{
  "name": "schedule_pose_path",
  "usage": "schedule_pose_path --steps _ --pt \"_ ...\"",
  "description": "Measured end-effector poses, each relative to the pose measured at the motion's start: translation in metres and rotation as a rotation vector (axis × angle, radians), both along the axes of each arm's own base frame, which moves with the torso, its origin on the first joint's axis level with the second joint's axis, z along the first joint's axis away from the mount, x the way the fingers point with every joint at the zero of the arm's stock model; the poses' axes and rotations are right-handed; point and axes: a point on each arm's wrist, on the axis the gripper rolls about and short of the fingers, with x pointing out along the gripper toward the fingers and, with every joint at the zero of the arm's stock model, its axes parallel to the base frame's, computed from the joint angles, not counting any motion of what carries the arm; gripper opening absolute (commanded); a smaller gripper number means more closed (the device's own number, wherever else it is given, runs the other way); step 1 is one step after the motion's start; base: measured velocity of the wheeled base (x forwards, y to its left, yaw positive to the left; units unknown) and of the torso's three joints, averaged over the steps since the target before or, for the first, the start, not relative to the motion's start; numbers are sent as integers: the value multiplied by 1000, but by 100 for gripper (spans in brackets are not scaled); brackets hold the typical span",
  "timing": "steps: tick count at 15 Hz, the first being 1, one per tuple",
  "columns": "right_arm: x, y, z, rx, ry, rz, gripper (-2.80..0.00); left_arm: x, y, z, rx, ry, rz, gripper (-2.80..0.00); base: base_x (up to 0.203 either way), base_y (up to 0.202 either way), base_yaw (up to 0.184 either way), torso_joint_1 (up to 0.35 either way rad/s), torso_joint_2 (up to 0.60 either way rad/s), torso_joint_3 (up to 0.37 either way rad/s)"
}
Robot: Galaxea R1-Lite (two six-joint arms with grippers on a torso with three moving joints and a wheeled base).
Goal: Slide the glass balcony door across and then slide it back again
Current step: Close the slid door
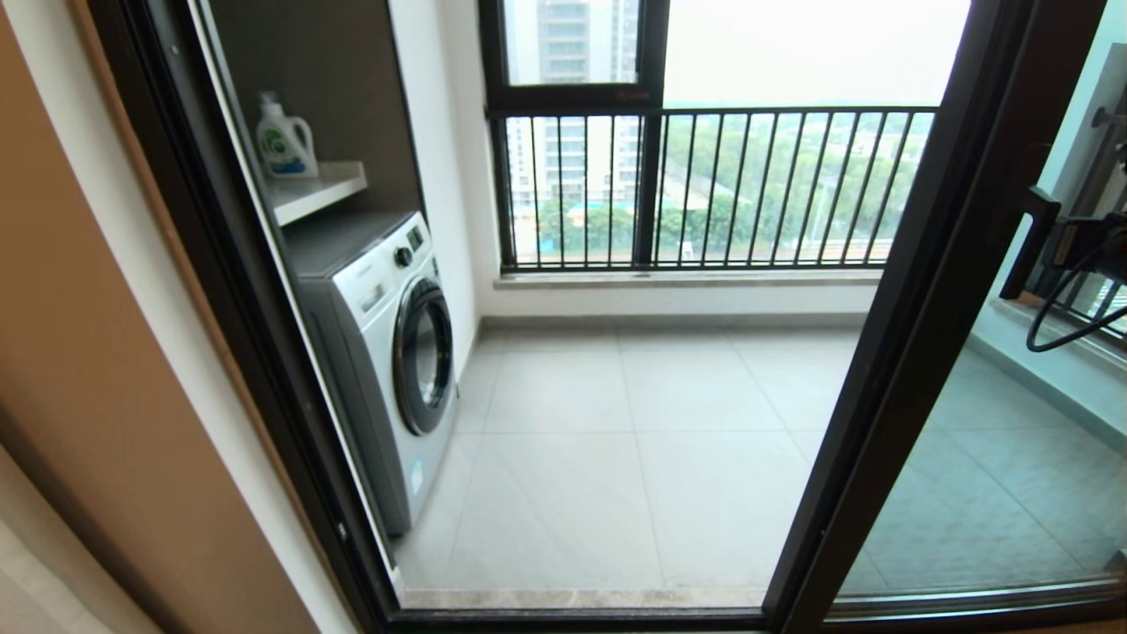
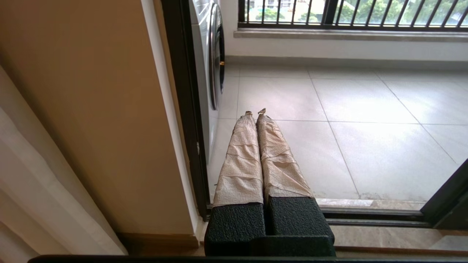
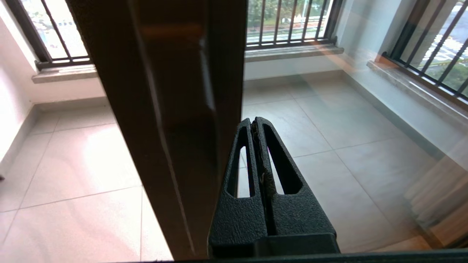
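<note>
- Found the glass balcony door (image 1: 933, 291) slid far toward 3 o'clock in the head view, doorway wide open onto the tiled balcony floor (image 1: 634, 440).
- Saw the door's dark handle (image 1: 1028, 242) on its stile at 3 o'clock, right arm hardware just beside it.
- Right gripper (image 3: 256, 126): fingers clenched together, grasping nothing, hanging just beside the stile, glass beyond.
- Left gripper (image 2: 255, 111): wrapped fingers clenched, empty, low near the door track (image 2: 365, 215), washing machine (image 1: 387, 352) at 9 o'clock.
- Judged heavy, stiff, rail-guided; glass slick and fragile.
- Best pushed on the metal stile or handle, never the pane.
</note>
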Motion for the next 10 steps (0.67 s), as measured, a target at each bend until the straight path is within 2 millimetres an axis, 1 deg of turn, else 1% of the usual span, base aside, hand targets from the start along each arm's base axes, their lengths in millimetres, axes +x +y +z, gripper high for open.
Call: schedule_pose_path --steps 10 --pt "12 29 -4 7 8 41 -280 0 0 0 0 0 0 -280 0 0 0 0 0 0"
